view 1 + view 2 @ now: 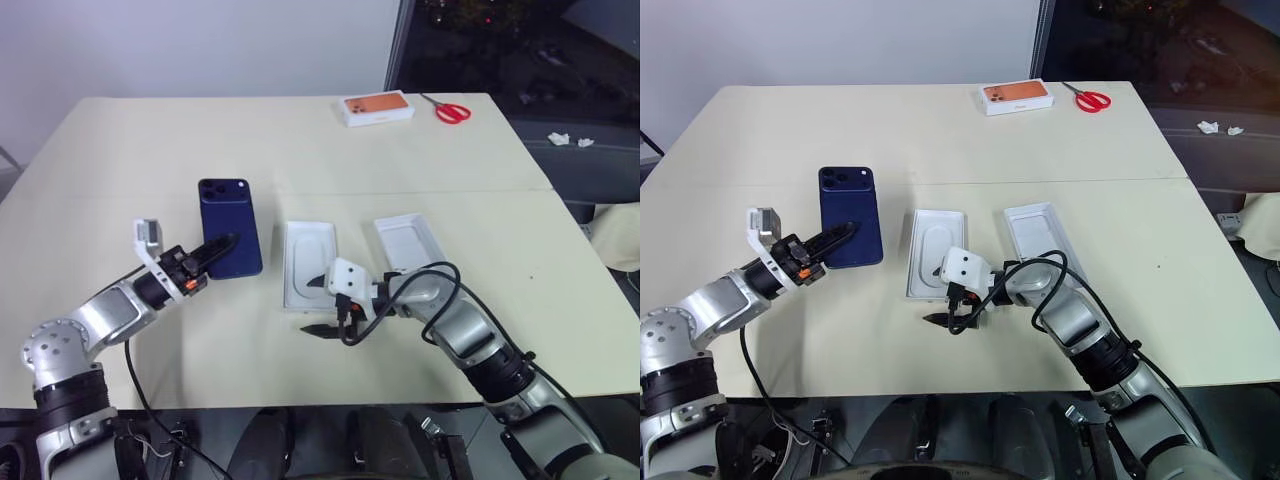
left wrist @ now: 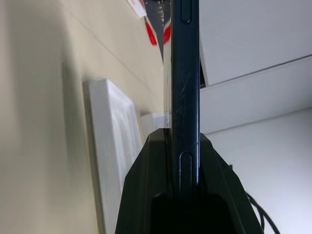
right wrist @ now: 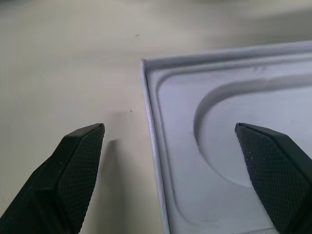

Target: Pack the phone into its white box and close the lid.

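The left hand (image 1: 222,244), at centre left, was clamped on the phone (image 1: 229,225). The right hand (image 1: 318,305) straddled wide open the near edge of the insert-filled white box (image 1: 310,262), long axis pointing away.

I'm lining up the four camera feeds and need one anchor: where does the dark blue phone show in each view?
Left eye view: phone, left of centre, its near end clamped in the left gripper.
Right eye view: phone, left of centre, same grip.
Left wrist view: phone seen edge-on, running up the middle from between the fingers.
Right wrist view: not in it.
Shared landmark: the white tray with the oval recess.
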{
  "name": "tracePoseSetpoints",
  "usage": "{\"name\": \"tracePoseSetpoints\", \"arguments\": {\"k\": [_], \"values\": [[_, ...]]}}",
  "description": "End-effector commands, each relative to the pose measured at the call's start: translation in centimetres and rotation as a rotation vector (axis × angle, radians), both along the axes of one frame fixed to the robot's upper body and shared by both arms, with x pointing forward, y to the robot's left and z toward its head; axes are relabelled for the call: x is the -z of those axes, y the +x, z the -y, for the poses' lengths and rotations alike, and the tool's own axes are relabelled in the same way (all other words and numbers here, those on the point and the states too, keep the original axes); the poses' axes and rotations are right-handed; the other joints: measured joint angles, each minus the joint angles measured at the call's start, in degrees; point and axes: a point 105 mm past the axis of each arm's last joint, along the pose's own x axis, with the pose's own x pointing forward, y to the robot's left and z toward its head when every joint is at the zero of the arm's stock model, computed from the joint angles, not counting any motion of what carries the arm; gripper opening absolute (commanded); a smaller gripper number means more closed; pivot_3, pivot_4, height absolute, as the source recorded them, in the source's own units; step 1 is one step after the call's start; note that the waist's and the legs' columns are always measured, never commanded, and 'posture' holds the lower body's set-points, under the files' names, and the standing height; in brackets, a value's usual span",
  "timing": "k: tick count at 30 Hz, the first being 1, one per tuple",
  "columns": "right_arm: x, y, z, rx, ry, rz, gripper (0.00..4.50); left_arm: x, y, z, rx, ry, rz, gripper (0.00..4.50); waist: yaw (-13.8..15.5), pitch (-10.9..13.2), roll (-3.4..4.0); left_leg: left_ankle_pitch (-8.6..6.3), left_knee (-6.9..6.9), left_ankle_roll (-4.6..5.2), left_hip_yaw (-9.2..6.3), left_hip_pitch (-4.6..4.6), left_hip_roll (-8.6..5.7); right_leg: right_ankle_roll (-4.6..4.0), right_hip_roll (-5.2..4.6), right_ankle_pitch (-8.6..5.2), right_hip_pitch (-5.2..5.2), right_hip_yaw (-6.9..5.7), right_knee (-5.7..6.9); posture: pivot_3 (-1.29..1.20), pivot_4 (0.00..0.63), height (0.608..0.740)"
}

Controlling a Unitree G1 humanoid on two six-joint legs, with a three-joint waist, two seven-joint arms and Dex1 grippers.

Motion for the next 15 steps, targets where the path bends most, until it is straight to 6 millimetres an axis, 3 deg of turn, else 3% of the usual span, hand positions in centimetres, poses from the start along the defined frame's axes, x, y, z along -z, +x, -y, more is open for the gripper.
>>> {"name": "tracePoseSetpoints", "arguments": {"k": [1,2,6,8,12,13,15], "values": [[-0.07,0.13,0.23,-0.018,-0.027,0.039,3.16,-1.82,-0.28,0.41,0.013,-0.029,0.084,0.00,-0.02,0.00,0.00,0.00,0.00,0.00,0.00,0.00,0.00,0.00,0.00,0.00,0.00,0.00,0.00,0.00,0.150,0.740],[-0.07,0.11,0.25,-0.019,-0.026,0.037,2.70,-1.80,-0.28,0.47,0.014,-0.029,0.083,0.00,0.00,0.00,0.00,0.00,0.00,0.00,0.00,0.00,0.00,0.00,0.00,0.00,0.00,0.00,0.00,0.00,0.150,0.740],[-0.28,-0.06,0.07,-0.031,-0.011,0.029,2.70,-1.68,-0.25,0.66,0.017,-0.025,0.081,0.00,0.00,0.00,0.00,0.00,0.00,0.00,0.00,0.00,0.00,0.00,0.00,0.00,0.00,0.00,0.00,0.00,0.150,0.740],[-0.31,-0.05,0.05,-0.033,-0.013,0.032,2.23,-1.65,-0.21,0.68,0.017,-0.026,0.080,0.00,0.00,0.00,0.00,0.00,0.01,0.00,0.00,0.00,0.00,0.00,0.00,0.00,0.01,0.00,0.00,0.00,0.150,0.740],[-0.14,-0.19,0.00,-0.042,-0.018,0.032,0.58,-1.61,-0.21,0.81,0.024,-0.023,0.077,0.00,-0.04,-0.01,-0.01,-0.01,0.02,0.01,0.00,0.01,0.00,0.00,0.00,0.00,0.02,0.00,0.00,0.00,0.150,0.740],[-0.16,-0.16,0.00,-0.041,-0.021,0.039,0.35,-1.62,-0.23,0.85,0.026,-0.023,0.077,0.00,-0.15,-0.01,-0.01,-0.01,0.02,0.01,0.00,0.01,0.00,0.00,0.00,0.00,0.02,0.00,0.01,0.00,0.150,0.740],[-0.19,-0.12,-0.01,-0.037,-0.018,0.042,0.35,-1.62,-0.26,0.88,0.028,-0.022,0.076,0.00,-0.16,-0.01,-0.01,-0.01,0.00,0.01,0.00,0.03,0.01,0.00,0.01,0.00,0.01,0.00,0.03,0.00,0.150,0.740]]}}
